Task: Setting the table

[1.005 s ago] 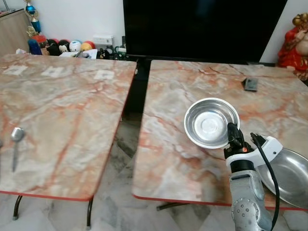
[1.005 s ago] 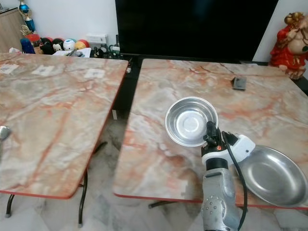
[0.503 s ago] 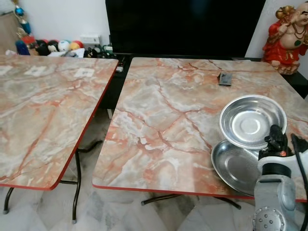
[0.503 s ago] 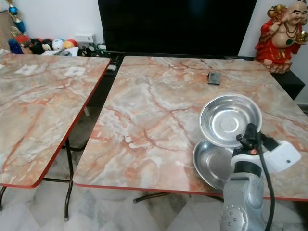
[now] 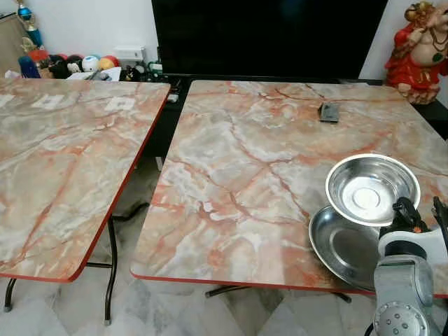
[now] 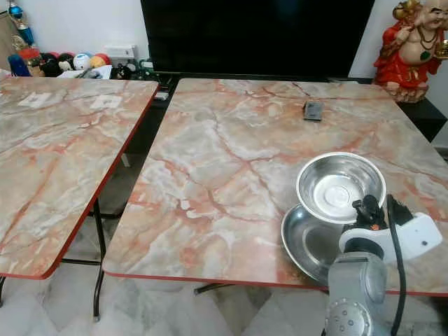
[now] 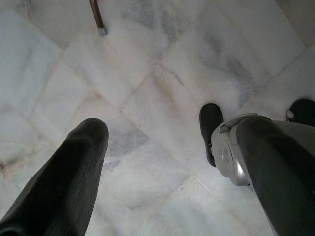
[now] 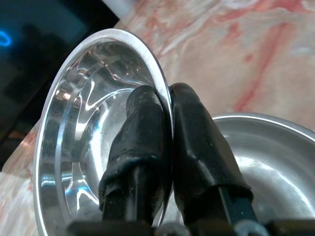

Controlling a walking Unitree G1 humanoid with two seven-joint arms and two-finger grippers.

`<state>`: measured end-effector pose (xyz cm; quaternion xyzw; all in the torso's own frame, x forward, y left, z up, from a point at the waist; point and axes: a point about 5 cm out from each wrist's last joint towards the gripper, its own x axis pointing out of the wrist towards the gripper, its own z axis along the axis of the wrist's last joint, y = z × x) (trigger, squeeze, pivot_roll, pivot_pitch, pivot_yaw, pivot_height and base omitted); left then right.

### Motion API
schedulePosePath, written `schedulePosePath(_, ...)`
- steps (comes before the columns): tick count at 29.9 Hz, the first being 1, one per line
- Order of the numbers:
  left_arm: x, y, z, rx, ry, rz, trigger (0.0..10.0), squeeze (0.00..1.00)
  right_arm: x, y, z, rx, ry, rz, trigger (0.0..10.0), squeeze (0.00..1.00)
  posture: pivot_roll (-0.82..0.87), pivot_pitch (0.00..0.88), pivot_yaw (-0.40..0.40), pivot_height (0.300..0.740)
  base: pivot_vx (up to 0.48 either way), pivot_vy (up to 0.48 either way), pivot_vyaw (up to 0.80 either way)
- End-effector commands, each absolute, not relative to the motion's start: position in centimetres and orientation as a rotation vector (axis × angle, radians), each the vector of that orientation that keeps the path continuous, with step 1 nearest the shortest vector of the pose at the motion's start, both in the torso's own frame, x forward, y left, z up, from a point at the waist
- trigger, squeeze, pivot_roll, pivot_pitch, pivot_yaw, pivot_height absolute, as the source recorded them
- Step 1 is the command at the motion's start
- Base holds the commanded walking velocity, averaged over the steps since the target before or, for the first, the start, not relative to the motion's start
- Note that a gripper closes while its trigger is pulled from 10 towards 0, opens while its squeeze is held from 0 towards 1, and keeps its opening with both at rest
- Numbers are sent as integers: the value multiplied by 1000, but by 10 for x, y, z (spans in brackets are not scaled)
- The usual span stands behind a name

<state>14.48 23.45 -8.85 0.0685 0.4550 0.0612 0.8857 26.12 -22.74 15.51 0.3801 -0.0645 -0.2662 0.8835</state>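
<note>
Lowered slightly, the shiny round steel bowl [image 5: 372, 189] hangs at lower right, rim pinched by the right gripper [image 8: 170, 105], overlapping the steel plate [image 5: 343, 245], partly hidden beneath.

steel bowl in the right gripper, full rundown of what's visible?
The steel bowl is round, shiny metal with a flat base, sloped wall and thin rolled rim, and looks empty. The right gripper pinches its near rim, one finger inside, one outside. It is held tilted above the far edge of the steel plate on the right marble table.
</note>
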Motion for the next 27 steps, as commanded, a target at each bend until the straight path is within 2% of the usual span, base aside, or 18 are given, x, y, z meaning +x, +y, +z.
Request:
schedulePosePath(1,137,236,-91,159,981,114,10000,0,254,-216,148,870,-107,-571,10000,0,-47,36,-10,740,0,0,0)
schedulePosePath(5,139,236,-91,166,978,105,10000,0,245,-218,147,882,-69,-628,10000,0,-53,29,-10,740,0,0,0)
schedulePosePath(12,141,233,-91,173,973,89,10000,0,238,-209,137,939,33,-601,10000,0,-59,23,-9,740,0,0,0)
schedulePosePath(21,142,231,-91,171,970,88,10000,0,241,-214,115,1014,129,-637,10000,0,-58,36,-18,740,0,0,0)
schedulePosePath(27,140,232,-91,167,972,93,10000,0,239,-213,98,944,274,-581,10000,0,-57,48,-21,740,0,0,0)
